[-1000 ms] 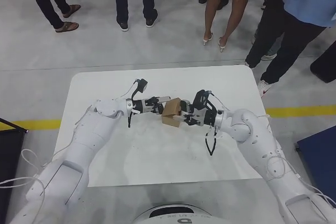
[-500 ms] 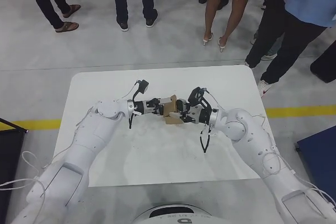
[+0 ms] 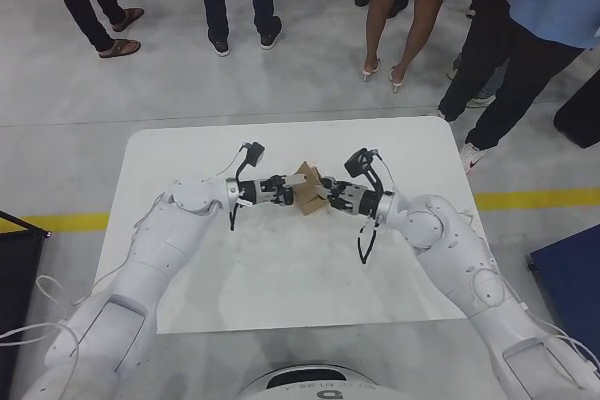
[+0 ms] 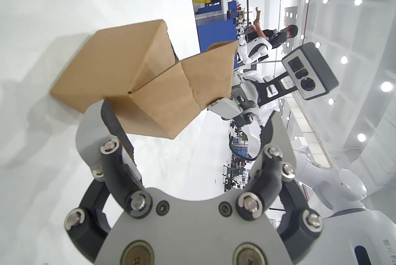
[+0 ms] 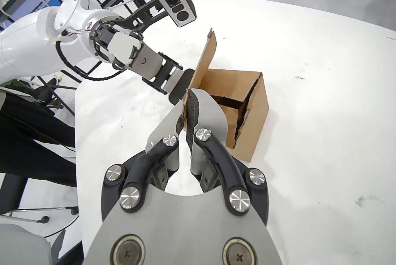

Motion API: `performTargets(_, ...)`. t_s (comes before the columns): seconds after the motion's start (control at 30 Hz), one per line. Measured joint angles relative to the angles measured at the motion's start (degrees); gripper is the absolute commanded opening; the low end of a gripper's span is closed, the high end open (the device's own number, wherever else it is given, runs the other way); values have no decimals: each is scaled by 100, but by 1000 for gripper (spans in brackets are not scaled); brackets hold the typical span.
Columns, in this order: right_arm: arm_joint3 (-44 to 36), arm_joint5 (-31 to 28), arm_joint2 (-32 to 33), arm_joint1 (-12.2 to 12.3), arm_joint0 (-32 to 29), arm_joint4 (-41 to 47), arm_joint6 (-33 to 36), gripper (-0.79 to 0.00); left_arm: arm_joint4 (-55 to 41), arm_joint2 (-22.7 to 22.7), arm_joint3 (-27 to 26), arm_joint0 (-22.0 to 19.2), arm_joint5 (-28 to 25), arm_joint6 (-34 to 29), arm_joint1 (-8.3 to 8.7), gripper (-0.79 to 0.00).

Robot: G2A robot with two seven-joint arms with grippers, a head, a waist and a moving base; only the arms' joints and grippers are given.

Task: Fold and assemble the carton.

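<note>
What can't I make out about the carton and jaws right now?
- Carton seams: too small in the top view.
- Carton's inside: hidden by its own walls in the left wrist view.
- Left gripper: jaw tips behind the upright flap in the right wrist view.

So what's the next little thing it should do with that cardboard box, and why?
Probably the right gripper should fold the flap it pinches down over the open side of the carton: the flap stands upright, and the open left gripper rests against the carton, able to brace it.
</note>
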Motion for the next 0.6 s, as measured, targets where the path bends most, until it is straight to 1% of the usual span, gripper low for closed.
performTargets(0.17,-27,40,21,6,8,372,332,-785,39,-70,-104,55,37,12,37,0)
performTargets(0.37,-105,-226,25,38,17,987,983,-785,43,-127,-204,116,75,1,66,0)
performTargets(0.6,-194,18,125,74,-27,1553,1342,-785,7,-167,-257,153,102,-32,82,0)
